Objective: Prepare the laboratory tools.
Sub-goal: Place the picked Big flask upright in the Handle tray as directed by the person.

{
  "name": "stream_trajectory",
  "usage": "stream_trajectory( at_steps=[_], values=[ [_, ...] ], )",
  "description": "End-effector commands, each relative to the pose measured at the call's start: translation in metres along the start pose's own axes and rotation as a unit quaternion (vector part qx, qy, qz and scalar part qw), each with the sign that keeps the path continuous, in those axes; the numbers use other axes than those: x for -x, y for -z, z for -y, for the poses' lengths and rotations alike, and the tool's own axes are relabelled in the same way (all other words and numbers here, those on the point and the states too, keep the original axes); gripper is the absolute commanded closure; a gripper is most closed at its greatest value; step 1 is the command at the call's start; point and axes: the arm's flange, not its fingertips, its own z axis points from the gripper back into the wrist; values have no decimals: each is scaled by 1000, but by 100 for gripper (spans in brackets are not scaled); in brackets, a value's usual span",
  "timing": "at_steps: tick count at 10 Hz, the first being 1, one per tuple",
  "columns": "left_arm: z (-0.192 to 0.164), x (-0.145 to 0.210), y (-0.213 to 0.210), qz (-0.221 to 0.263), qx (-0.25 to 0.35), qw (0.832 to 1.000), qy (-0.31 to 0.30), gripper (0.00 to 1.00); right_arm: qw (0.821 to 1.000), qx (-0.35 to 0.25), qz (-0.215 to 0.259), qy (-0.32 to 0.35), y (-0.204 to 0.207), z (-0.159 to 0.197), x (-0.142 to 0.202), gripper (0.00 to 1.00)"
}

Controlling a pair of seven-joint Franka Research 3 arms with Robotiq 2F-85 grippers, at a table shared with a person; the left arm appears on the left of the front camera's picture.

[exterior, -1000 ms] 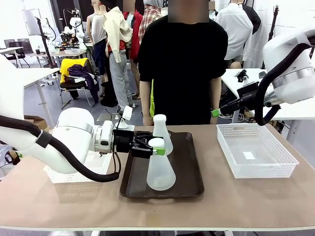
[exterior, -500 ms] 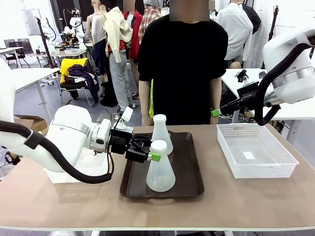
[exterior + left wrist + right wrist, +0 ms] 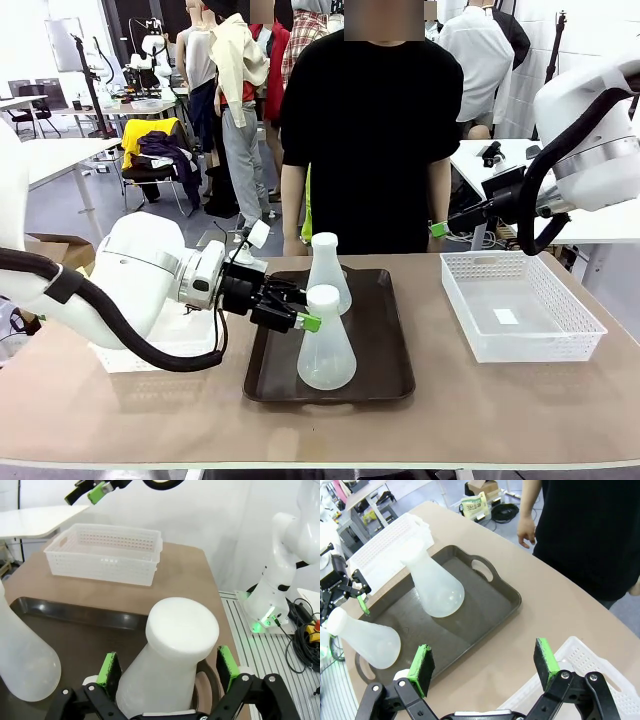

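**A:** Where do the flasks stand?

**B:** Both are upright on the dark brown tray (image 3: pixel 385 380) in the middle of the table. The near flask (image 3: pixel 326 340) sits toward the tray's near edge; the far flask (image 3: pixel 328 272) stands just behind it, close but apart as far as the front view lets me judge.

**A:** How do they look?

**B:** Frosted, translucent white, with wide flat bases tapering to narrow necks and thick rounded lips. Both seem empty. Smooth sloped walls like that could slip in a pinch, so I'd judge the neck the safer place to hold.

**A:** Which step is in hand?

**B:** Drawing back from the near flask, I'd say. The left gripper (image 3: pixel 167 666) points in level from the left, its green pads (image 3: pixel 109 669) spread either side of the neck, with a gap showing on each side. It's released, holding nothing.

**A:** And next?

**B:** Probably staying open beside the near flask, leaving it standing on the tray.

**A:** The other arm?

**B:** The right gripper (image 3: pixel 484 667) hangs spread wide and empty above the table's right part, between the tray and the white mesh basket (image 3: pixel 520 312). A second basket (image 3: pixel 387 545) lies left of the tray. A person (image 3: pixel 370 130) stands at the far side.
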Motion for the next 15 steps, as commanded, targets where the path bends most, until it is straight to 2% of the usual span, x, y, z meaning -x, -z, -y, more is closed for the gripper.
stream_trajectory(
  at_steps=[1,15],
  values=[
    [2,-2,2,17,9,1000,18,0,1000,0,-1,0,-1,0,1,0],
    [2,-2,2,17,9,1000,18,0,1000,0,-1,0,-1,0,1,0]
  ],
)
